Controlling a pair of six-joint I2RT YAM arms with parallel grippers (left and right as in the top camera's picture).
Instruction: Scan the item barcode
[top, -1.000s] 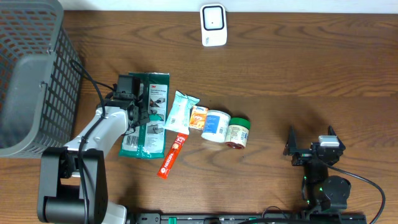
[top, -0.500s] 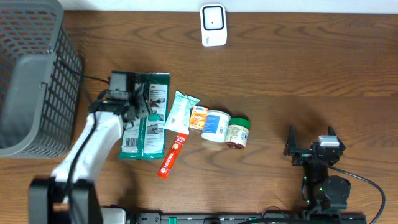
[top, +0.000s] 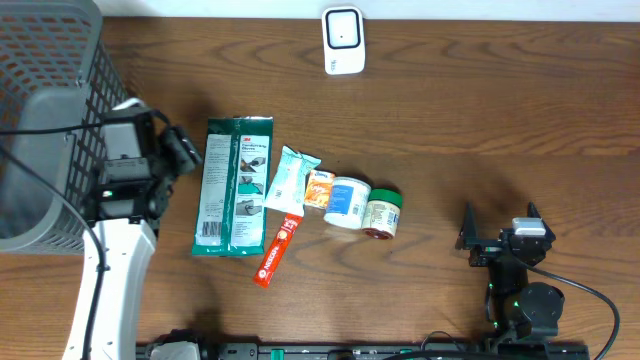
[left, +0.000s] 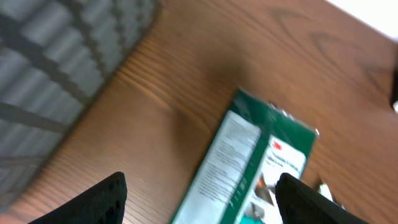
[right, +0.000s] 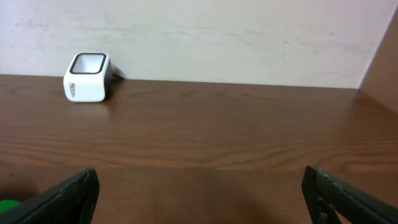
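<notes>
Left tool (left: 200, 182) released, jaws wide, nothing between them. Pack (top: 233, 187) flat on bench (top: 480, 130) just ahead, apart. Basket (top: 40, 120) at its left, only grey floor visible. Beyond pack: sachet (top: 290, 178), tube (top: 277, 250), jars (top: 348, 200). Scanner (top: 342, 40) farthest. Right tool (right: 199, 186) released, empty.

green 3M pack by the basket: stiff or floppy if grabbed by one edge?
Probably floppy: the green pack lies flat and thin on the table, like a film pouch. Its smooth printed wrap may be slippery. Likely light; it should slide, not roll.
</notes>
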